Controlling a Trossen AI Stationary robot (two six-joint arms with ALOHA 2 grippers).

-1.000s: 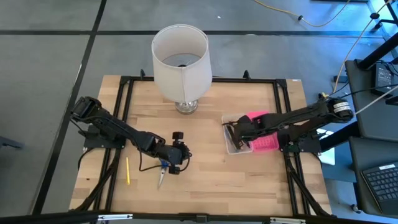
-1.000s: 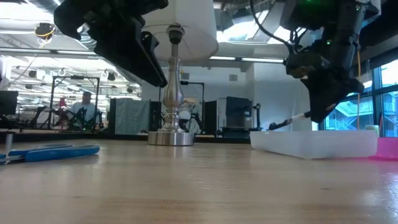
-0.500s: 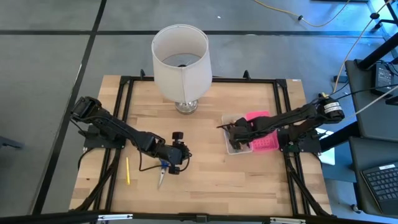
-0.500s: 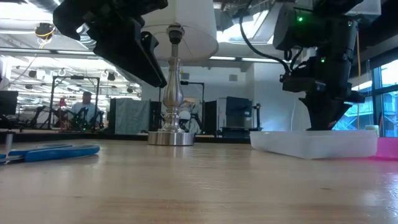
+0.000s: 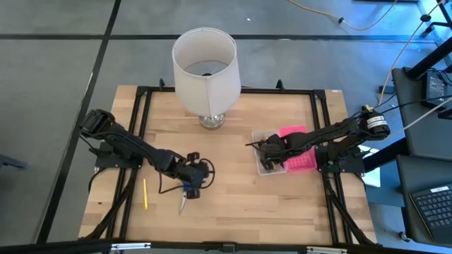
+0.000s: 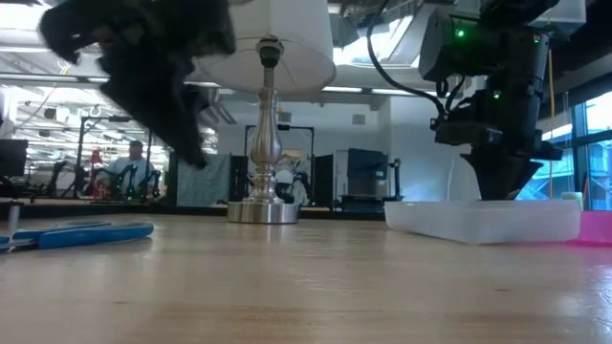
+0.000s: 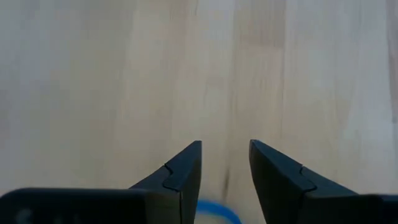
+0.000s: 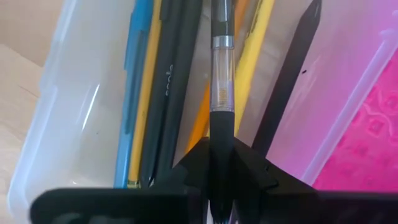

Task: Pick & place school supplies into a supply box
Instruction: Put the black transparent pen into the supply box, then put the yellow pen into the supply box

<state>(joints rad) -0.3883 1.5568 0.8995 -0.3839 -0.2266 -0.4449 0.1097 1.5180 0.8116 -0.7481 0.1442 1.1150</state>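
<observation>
Our right pincer [image 8: 221, 163] is clamped on a dark pen [image 8: 221, 68], its tip down inside the clear supply box [image 8: 56, 118], where a blue pen [image 8: 138, 56], yellow pencils [image 8: 258, 43] and other dark pens already lie. If we release at this tilt, the pen could prop on the others or against the wall and tip out. Our left pincer [image 7: 225, 171] hovers with fingers apart over the scissors [image 6: 81, 232] on the bench [image 5: 247, 204]. One yellow pencil [image 5: 145, 193] lies near them. The flat blades could slide away under closing fingers.
</observation>
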